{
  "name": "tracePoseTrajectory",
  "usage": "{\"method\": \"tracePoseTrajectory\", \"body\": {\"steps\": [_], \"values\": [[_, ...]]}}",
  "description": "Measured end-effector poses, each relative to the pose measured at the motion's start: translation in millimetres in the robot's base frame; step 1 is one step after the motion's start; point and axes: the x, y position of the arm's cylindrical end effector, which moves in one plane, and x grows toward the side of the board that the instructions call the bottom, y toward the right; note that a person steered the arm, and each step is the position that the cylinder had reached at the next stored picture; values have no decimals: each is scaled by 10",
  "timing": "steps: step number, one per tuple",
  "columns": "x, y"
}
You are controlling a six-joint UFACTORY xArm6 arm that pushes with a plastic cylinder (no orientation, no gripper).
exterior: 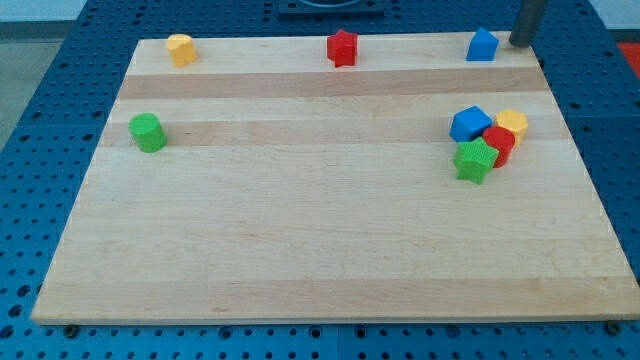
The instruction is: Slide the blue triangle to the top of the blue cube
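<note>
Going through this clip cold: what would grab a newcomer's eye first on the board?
Likely the tight cluster at the view's right: blue cube, yellow block, red block and green star huddled together. Next, the top edge: yellow block, red star, and blue triangle with my tip just to its right.

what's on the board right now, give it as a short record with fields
tip: my tip at the view's top right, just right of the blue triangle, a small gap between
blue cube: right side, below the triangle, in a cluster
cluster: blue cube, yellow block, red block, green star, packed together
top edge: yellow block at left, red star in the middle
left side: green cylinder, alone
task state: triangle well above the cube, not yet beside it
</note>
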Motion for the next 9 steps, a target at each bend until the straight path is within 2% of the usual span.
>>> {"method": "tracePoseTrajectory", "body": {"steps": [1, 6, 9], "values": [[-118, -61], [86, -795], [678, -893]]}}
